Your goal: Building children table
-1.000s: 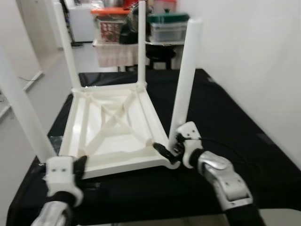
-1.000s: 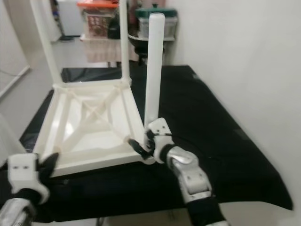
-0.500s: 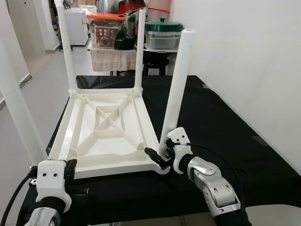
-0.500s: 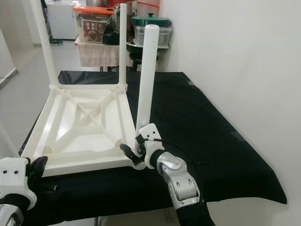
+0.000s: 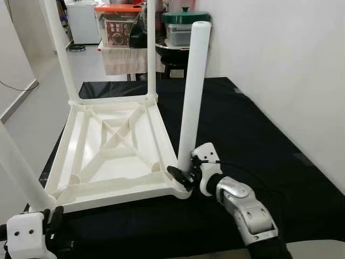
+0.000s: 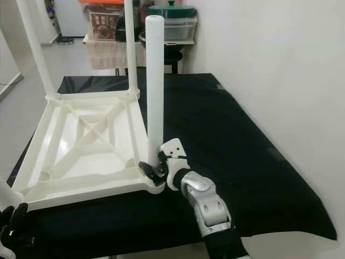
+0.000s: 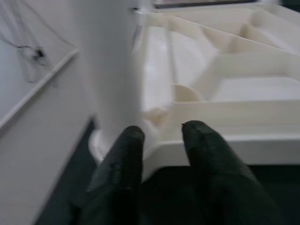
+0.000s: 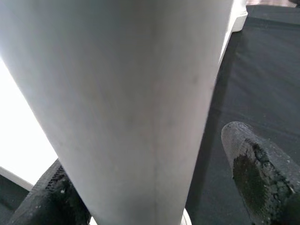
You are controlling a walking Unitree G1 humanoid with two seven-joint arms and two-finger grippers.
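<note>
**All four legs are standing on the little table**

Closest to the robot, the left gripper (image 7: 161, 140) sits low by the near left corner. Its two black fingers (image 7: 123, 154) point at the foot of the near left leg (image 7: 110, 70), which stands just in front of them. The fingers have a gap between them and nothing in it, so this pincer is let go.

A bit farther on, the right gripper (image 5: 186, 175) is at the near right corner. The near right leg (image 5: 190, 97) stands straight up between its fingers (image 8: 255, 173). There is a clear gap between that finger and the leg, so the pincer looks spread around the leg and not squeezing it. The leg's foot sits in the corner of the table top (image 5: 108, 145).

The white table top lies upside down on the black cloth (image 5: 242, 129), stretching away from both pincers. Beyond it, two far legs (image 5: 151, 48) stand up at the back corners.

So all four legs look put in. What is probably left is to check that the near ones are pushed in tight, then turn the table over onto its legs.
</note>
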